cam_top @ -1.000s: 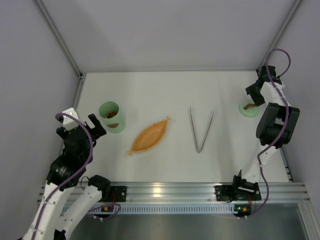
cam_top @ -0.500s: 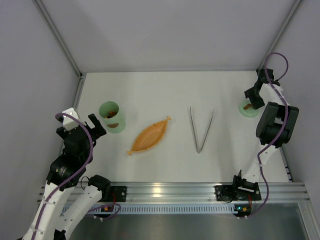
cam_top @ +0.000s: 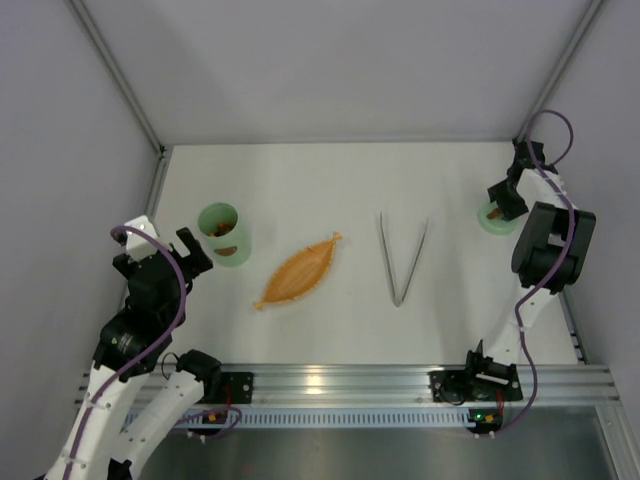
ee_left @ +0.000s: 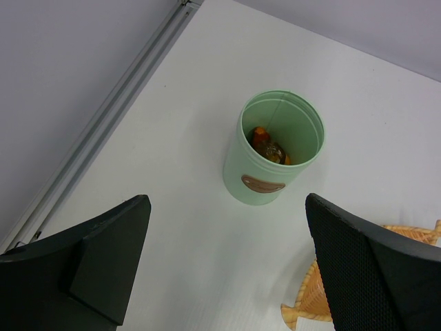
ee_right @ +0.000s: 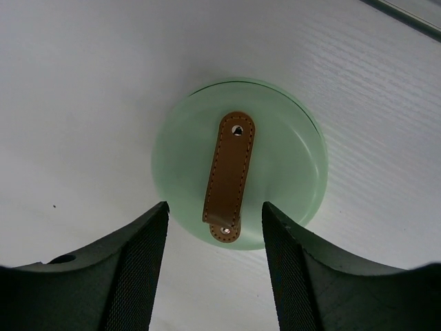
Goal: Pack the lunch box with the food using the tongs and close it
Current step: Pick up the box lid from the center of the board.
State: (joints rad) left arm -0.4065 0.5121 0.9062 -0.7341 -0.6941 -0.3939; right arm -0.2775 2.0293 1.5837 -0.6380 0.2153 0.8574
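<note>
The mint-green lunch box tub (cam_top: 223, 233) stands upright at the left, and small orange and dark food pieces (ee_left: 270, 146) lie inside it (ee_left: 279, 148). My left gripper (ee_left: 226, 201) hovers open just short of the tub, holding nothing. The matching round lid (ee_right: 275, 172) with its brown strap handle (ee_right: 229, 176) lies flat at the far right (cam_top: 490, 218). My right gripper (ee_right: 215, 208) hangs over it, open, with a finger on either side of the handle's near end and apart from it. The silver tongs (cam_top: 402, 255) lie untouched in a narrow V in the middle.
An orange leaf-shaped tray (cam_top: 298, 270) lies between the tub and the tongs, and its tail shows by my left gripper (ee_left: 303, 307). Grey walls close in the left, back and right. A metal rail (cam_top: 330, 382) runs along the near edge.
My right gripper has come down slightly over the lid. The left arm, tub, tray and tongs have not moved.
</note>
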